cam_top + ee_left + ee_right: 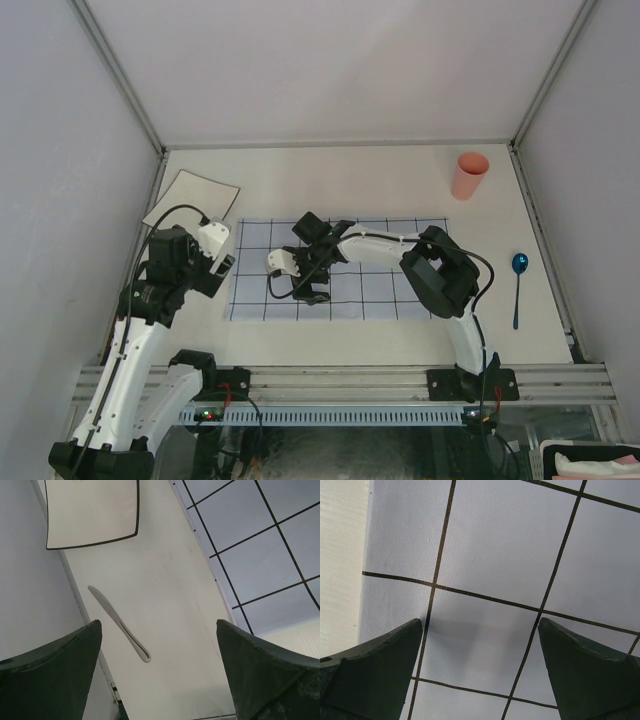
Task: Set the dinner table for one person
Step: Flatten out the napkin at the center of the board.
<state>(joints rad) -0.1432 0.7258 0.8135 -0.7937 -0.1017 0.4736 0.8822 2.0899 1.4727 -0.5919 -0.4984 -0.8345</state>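
Jaws wide apart — dinner table (350, 180) beneath

No legible text, labels, brands, numbers or signs on anything.

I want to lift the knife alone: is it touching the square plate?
Apart. The left wrist view shows a strip of dinner table between the knife and the square plate.
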